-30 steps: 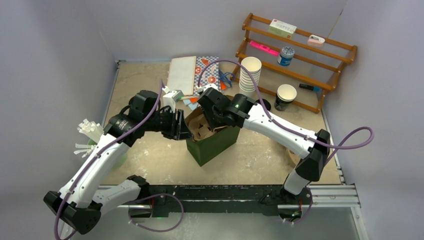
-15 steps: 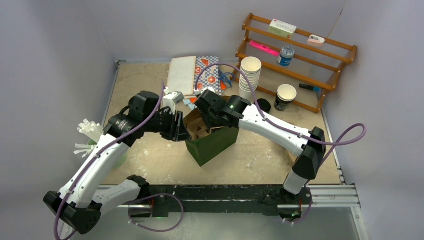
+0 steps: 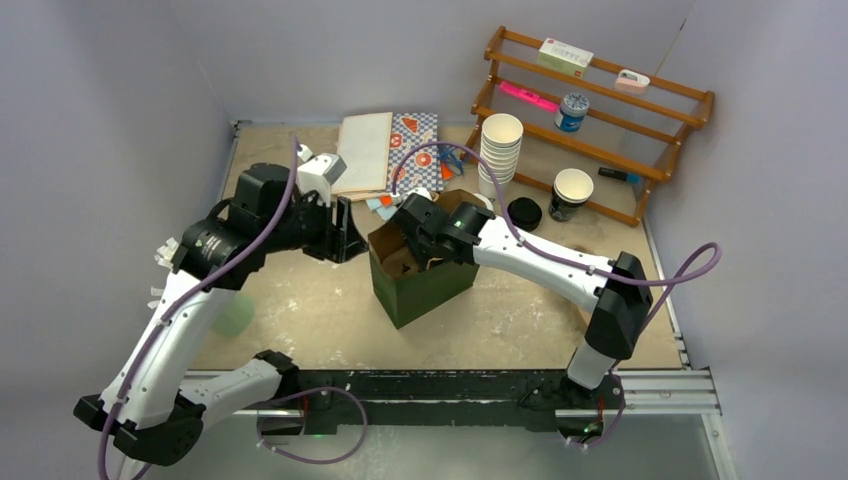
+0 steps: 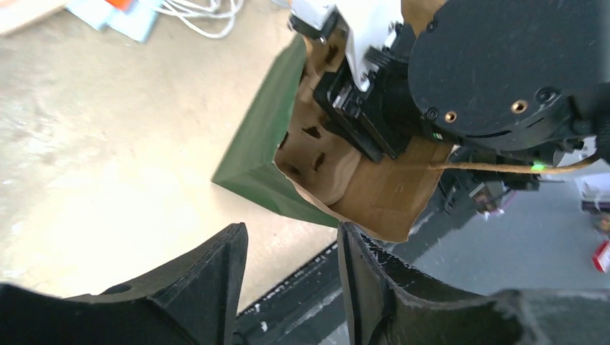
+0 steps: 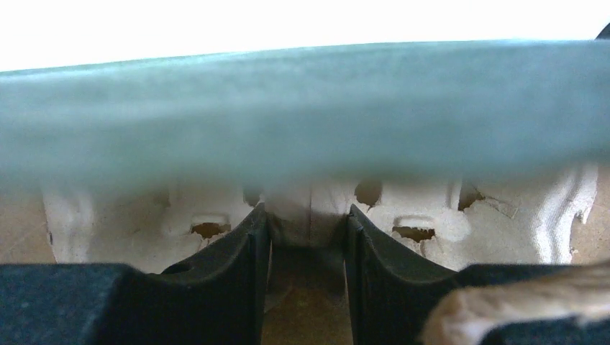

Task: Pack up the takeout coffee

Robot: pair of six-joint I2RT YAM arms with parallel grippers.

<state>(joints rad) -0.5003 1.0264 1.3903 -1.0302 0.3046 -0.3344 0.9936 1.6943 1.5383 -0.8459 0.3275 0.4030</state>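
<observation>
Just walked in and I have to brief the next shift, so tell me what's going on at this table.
The right gripper is down inside the open green paper bag, closed on the middle ridge of a pulp cup carrier that sits in the bag. The left gripper hangs open and empty just to the bag's left. The takeout coffee stands at the foot of the wooden rack, not yet packed.
</observation>
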